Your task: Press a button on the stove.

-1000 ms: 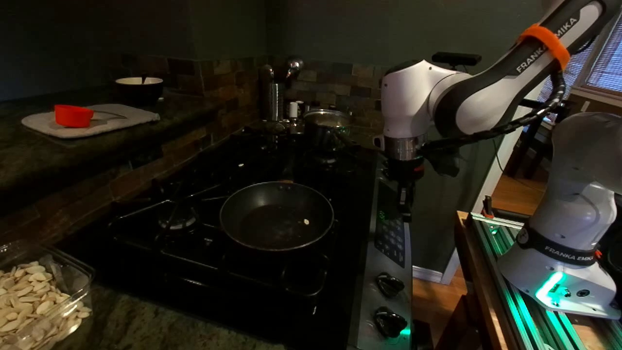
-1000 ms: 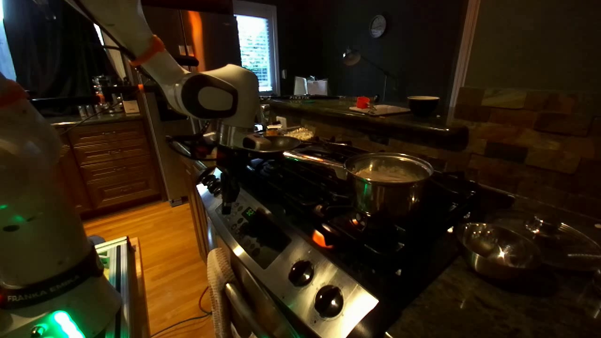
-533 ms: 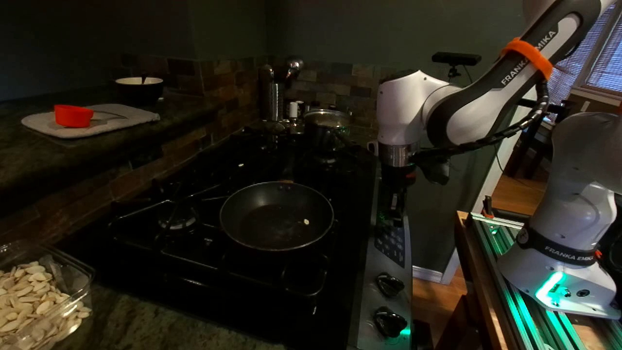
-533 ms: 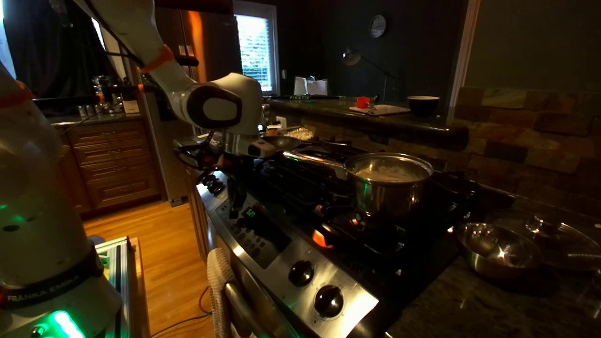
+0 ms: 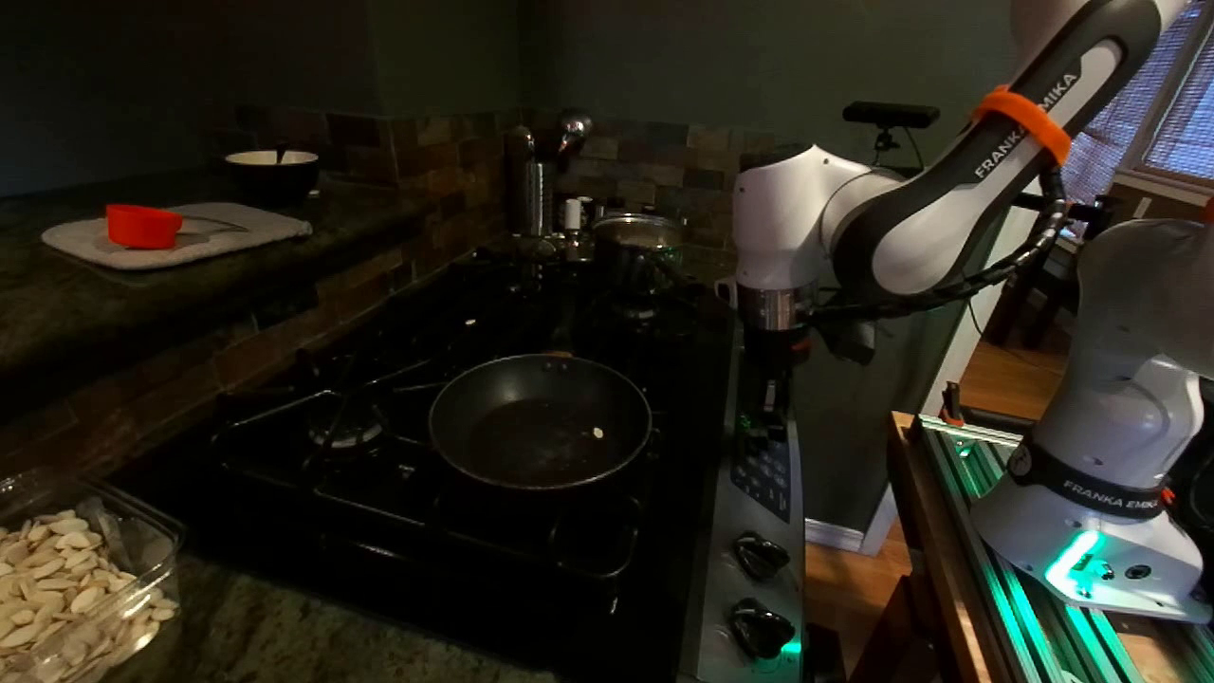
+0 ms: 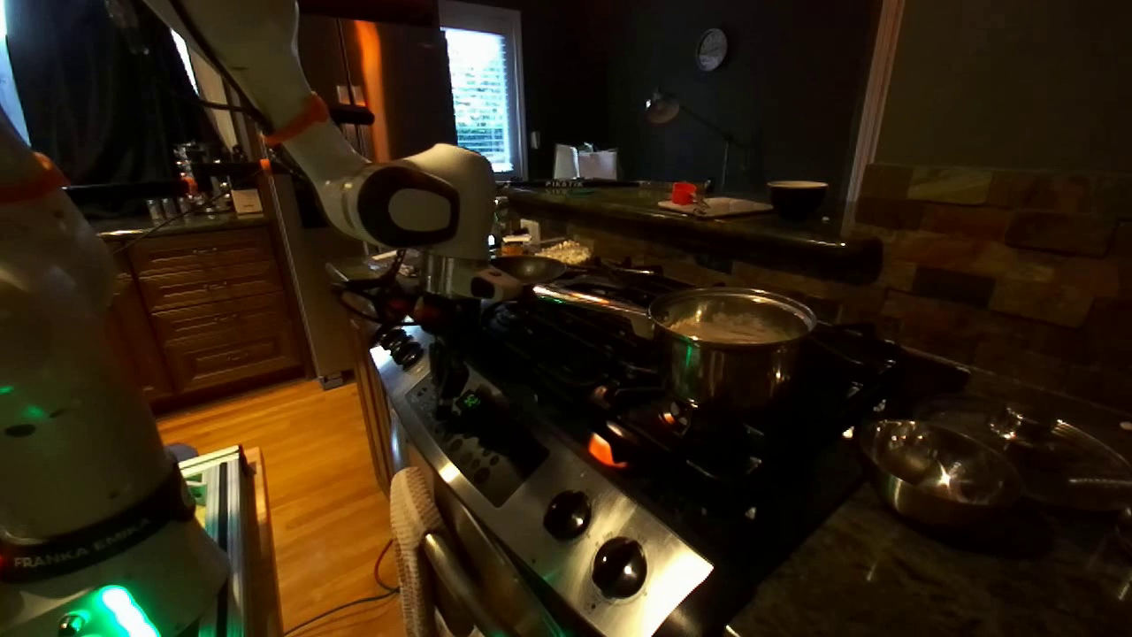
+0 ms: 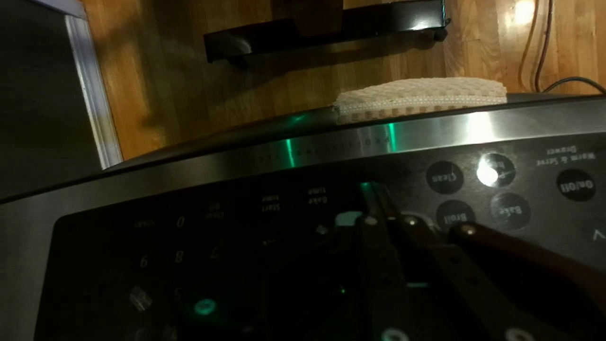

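The stove's black cooktop [image 5: 455, 560] holds dark grates, and its grey control strip [image 6: 517, 531] has a dark button panel [image 6: 482, 460]. A small green display [image 6: 470, 402] glows there. My gripper [image 5: 766, 432] points down over this panel in both exterior views, near the display [image 6: 447, 409]. In the wrist view my fingertips [image 7: 375, 187] are together and hold nothing. They lie between the "Bake time" label [image 7: 317, 195] and the Clean button [image 7: 444, 177]; the Broil button [image 7: 453, 213] is partly covered. I cannot tell whether the tips touch the panel.
A frying pan [image 5: 541, 427] sits on the front grates and a steel pot [image 6: 732, 358] on a far burner. Dark knobs [image 5: 761, 626] stand out from the strip. A towel [image 7: 421, 99] hangs on the oven handle. A tub of pale flakes [image 5: 76, 588] stands on the counter.
My gripper has moved down to the button panel and a little inward toward the cooktop. The last half second shows only a small further lowering. The fingers stay shut.
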You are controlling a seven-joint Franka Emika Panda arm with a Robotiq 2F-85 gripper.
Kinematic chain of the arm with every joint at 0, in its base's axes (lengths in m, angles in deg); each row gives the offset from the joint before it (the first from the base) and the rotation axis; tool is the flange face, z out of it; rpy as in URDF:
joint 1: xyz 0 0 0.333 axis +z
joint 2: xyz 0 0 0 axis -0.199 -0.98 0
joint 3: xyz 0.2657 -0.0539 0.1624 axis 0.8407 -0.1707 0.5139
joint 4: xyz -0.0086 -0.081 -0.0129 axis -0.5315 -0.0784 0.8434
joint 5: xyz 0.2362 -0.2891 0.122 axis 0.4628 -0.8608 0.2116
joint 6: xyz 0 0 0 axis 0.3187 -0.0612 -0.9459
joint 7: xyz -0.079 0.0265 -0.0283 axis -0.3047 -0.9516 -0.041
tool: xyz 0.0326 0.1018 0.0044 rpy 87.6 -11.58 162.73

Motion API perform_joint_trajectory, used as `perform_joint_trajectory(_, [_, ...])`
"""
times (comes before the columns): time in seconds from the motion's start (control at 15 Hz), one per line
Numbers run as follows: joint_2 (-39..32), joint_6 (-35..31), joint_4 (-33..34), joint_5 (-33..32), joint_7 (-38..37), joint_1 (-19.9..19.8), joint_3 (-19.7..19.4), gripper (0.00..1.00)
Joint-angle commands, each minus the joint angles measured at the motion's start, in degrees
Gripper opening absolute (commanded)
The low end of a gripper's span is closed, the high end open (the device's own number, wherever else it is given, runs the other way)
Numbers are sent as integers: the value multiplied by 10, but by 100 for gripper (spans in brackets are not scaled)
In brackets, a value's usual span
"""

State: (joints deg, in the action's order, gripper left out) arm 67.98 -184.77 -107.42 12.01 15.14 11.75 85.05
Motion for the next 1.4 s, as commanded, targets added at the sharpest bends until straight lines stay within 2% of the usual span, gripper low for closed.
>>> perform_joint_trajectory(0.0, [-16,-12,6,-18,-13,1,-2,0])
perform_joint_trajectory(0.33, [-23,-31,4,-7,-10,4,-4,0])
perform_joint_trajectory(0.8, [-49,-103,5,11,-21,8,-2,0])
perform_joint_trajectory(0.87, [-57,-122,7,-12,-46,3,3,0])
perform_joint_trajectory(1.0, [-58,-99,9,-29,-64,3,8,0])
perform_joint_trajectory(1.2, [-6,-13,0,-63,-107,-1,16,0])
perform_joint_trajectory(1.33, [27,12,-3,-79,-140,-4,18,0])
